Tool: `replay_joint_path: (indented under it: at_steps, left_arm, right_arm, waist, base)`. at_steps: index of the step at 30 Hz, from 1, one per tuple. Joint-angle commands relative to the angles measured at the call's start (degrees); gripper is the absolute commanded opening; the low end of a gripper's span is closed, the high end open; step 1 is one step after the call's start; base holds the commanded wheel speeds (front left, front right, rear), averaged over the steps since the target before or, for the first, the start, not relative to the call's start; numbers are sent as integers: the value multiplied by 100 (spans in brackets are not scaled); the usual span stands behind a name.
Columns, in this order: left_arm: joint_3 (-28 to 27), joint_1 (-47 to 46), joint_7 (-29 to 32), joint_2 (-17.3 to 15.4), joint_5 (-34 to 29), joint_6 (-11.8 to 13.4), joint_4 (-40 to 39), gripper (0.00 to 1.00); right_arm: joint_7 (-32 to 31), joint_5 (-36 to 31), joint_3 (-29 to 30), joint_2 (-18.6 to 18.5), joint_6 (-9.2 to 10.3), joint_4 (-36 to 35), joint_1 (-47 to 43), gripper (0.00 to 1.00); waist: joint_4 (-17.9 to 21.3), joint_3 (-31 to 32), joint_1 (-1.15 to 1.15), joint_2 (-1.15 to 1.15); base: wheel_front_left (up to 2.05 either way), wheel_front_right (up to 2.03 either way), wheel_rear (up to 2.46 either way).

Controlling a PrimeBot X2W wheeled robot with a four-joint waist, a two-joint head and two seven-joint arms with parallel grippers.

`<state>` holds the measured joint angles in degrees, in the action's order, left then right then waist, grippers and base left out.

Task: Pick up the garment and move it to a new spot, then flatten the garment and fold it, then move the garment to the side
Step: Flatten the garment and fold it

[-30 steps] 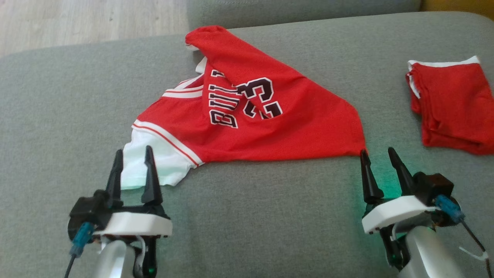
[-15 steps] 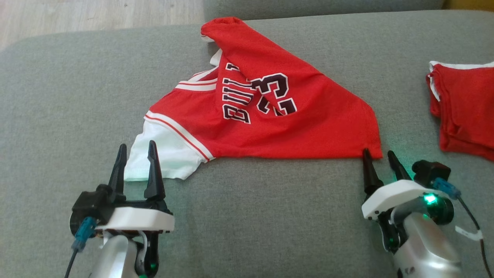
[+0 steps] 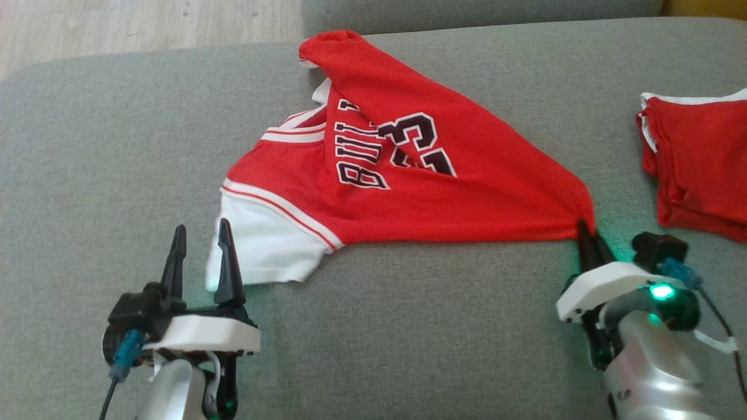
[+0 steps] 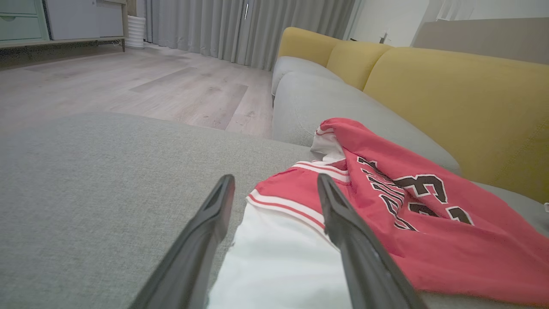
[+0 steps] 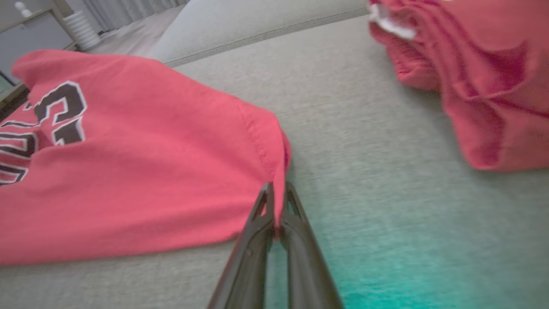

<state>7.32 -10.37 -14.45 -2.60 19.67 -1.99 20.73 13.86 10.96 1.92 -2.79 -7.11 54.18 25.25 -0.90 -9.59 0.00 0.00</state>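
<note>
On your left, the left gripper [image 3: 202, 228] sits low over the grey fabric sofa cushion [image 3: 87, 151] with its two dark fingers spread wide. In the left wrist view, the white corner [image 4: 274, 262] of the garment lies between those fingers, but nothing is clamped there yet.

The garment is a red basketball jersey [image 3: 467, 198] with black lettering and white trim. It lies across the middle of the cushion, doubled over itself, with a red flap folded diagonally across the number and a hump at the far end. It is neither flat nor folded.

On your right, the right gripper [image 3: 585, 232] has its fingers pressed narrow onto the jersey's red hem corner. The right wrist view shows the cloth pinched between them and drawn towards that grip. Further right, a second red garment with white edging [image 3: 694, 163] lies in a loose stack, well apart from the jersey.

I judge you are early in the task. One corner is gripped and the other is lined up but not taken. Still left are the lift and move to a new spot, the flattening, the fold and the final move to the side.
</note>
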Motion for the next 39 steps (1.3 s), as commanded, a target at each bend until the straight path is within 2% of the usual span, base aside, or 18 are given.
replay_joint_path:
  at_steps: [1,4,11,17,21,30,34,35,36,37,39]
  left_arm:
    - [-198,-157,-54,-28,-32,27,-91,100]
    - [-179,-163,-54,-28,-28,32,15,100]
    - [-34,-207,-55,-28,-20,-5,505,100]
    - [-28,-291,17,-53,-76,157,868,100]
    - [68,-350,338,-103,-97,161,1168,100]
    - [105,-546,942,-203,-137,452,1633,100]
    - [175,-555,1291,-233,-116,445,1793,100]
    - [193,-556,1352,-241,-107,426,1803,49]
    - [200,-558,1375,-246,-93,408,1794,9]
    - [207,-555,1381,-247,-75,384,1778,0]
    - [189,-551,1298,-234,-10,338,1695,0]
  right_arm:
    - [105,-128,53,-9,-37,-182,90,0]
    - [110,-231,216,-9,-37,-313,18,0]
    - [113,-30,43,-9,-37,-597,-155,0]
    - [113,68,-91,-9,-37,-693,-242,0]
    - [113,111,-156,-9,-37,-723,-261,0]
    - [113,167,-277,-9,-37,-777,-274,0]
    - [114,186,-307,-9,-37,-804,-276,0]
    - [114,190,-309,-9,-37,-809,-275,0]
    - [114,192,-310,-9,-37,-814,-274,0]
    - [114,195,-309,-9,-37,-820,-273,0]
    - [114,199,-309,-9,-37,-833,-278,0]
  waist:
    - [15,9,0,0]
    - [36,15,0,0]
    - [74,40,0,0]
    - [86,62,0,0]
    - [112,69,0,0]
    - [228,43,0,0]
    - [287,41,0,0]
    - [299,39,0,0]
    - [307,39,0,0]
    - [314,42,0,0]
    - [320,52,0,0]
  base:
    - [0,0,0]
    - [0,0,0]
    - [0,0,0]
    - [0,0,0]
    - [0,0,0]
    - [0,0,0]
    - [0,0,0]
    - [0,0,0]
    - [0,0,0]
    - [0,0,0]
    - [0,0,0]
